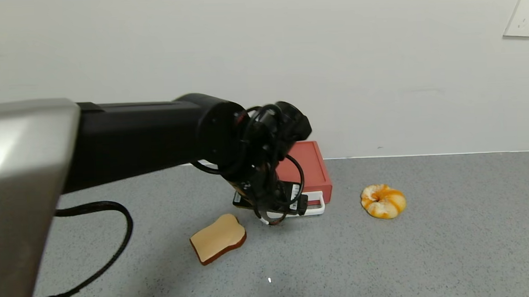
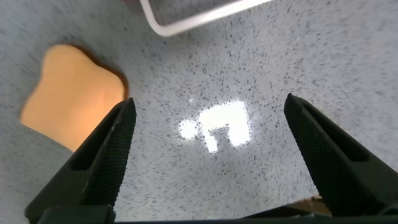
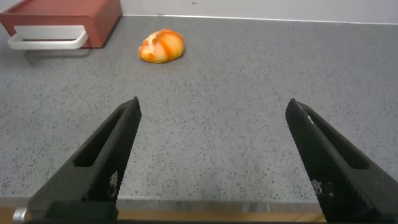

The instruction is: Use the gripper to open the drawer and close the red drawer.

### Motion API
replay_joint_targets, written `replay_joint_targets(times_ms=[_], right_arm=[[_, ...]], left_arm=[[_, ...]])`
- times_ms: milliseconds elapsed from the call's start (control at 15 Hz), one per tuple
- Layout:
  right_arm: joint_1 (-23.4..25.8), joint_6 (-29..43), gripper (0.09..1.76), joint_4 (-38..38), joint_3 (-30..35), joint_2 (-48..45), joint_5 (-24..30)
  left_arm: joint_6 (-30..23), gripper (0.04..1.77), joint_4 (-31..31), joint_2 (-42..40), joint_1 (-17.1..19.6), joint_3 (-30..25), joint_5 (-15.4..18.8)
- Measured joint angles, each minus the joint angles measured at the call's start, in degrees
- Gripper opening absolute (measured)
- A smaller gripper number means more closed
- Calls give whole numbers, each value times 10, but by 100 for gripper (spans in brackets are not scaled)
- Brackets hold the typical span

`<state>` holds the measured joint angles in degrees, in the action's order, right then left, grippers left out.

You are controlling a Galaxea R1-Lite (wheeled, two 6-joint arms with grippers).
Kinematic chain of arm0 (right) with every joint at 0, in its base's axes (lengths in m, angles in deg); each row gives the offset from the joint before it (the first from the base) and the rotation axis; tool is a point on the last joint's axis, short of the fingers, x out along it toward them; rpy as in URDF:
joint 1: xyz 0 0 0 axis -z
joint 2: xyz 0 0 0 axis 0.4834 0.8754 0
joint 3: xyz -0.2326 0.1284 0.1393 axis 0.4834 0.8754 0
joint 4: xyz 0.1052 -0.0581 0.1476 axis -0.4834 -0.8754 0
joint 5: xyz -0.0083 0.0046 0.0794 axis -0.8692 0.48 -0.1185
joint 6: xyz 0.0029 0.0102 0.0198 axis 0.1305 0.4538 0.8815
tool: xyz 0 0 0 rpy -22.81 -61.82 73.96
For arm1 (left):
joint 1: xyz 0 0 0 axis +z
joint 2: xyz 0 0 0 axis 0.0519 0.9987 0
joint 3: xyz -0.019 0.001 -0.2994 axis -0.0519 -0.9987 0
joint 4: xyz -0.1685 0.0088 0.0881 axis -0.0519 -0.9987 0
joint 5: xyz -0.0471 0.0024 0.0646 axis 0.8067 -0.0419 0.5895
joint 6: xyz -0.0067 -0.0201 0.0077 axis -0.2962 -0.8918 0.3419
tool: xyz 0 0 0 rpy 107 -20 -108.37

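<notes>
The brick-red drawer [image 1: 311, 166] stands on the grey table near the back wall, its tray pushed in and its white loop handle [image 1: 316, 208] facing me. My left gripper [image 1: 273, 212] hangs over the table just in front of the handle, partly hiding the drawer's left front. In the left wrist view the left gripper [image 2: 208, 106] is open and empty above bare table, with the handle [image 2: 186, 22] just beyond its fingertips. My right gripper [image 3: 213, 106] is open and empty, well above table height, far from the drawer [image 3: 68, 12], and out of the head view.
A toast slice [image 1: 218, 238] lies left of and nearer than the drawer, close to my left gripper's finger [image 2: 106, 149]. An orange-and-white bread roll [image 1: 383, 200] lies right of the drawer. A black cable [image 1: 113, 241] loops at the left. The wall stands right behind the drawer.
</notes>
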<state>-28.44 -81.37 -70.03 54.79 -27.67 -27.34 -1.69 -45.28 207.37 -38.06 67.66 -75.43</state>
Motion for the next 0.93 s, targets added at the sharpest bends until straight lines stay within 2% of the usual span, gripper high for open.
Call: replay_joint_targets(times_ms=[333, 533, 667, 933], right_arm=[[0, 0, 171, 0, 0, 0, 0], [0, 0, 171, 0, 0, 0, 0], [0, 0, 171, 0, 0, 0, 0], [0, 0, 171, 0, 0, 0, 0]], left_arm=[[95, 172, 4, -103, 76, -17, 110], [157, 172, 40, -172, 116, -74, 175], [202, 172, 113, -218, 141, -155, 201], [253, 172, 328, -309, 188, -347, 249]])
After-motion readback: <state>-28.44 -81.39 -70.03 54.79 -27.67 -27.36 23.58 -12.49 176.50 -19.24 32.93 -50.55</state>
